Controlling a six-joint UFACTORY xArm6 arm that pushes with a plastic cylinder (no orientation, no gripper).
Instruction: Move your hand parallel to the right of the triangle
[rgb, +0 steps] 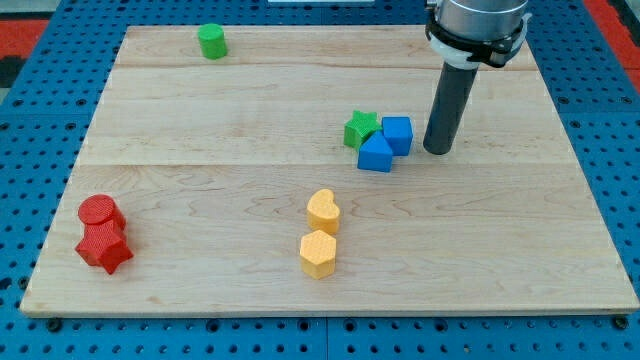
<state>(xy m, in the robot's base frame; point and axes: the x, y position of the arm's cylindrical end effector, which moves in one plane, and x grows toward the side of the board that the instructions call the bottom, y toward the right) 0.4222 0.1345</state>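
Observation:
My tip (437, 150) rests on the wooden board just to the view's right of a blue cube (398, 134), a small gap apart. A blue triangle-like block (375, 155) sits below and left of the cube, touching it. A green star (360, 129) sits to the left of both, touching them. The tip is level with the cube and slightly above the triangle, at the right of the cluster.
A green cylinder (212, 41) stands near the view's top left. A yellow heart (322, 211) and a yellow hexagon (318, 254) sit at the lower middle. A red cylinder (100, 213) and a red star (105, 247) sit at the lower left. The board's edge (330, 312) borders a blue surface.

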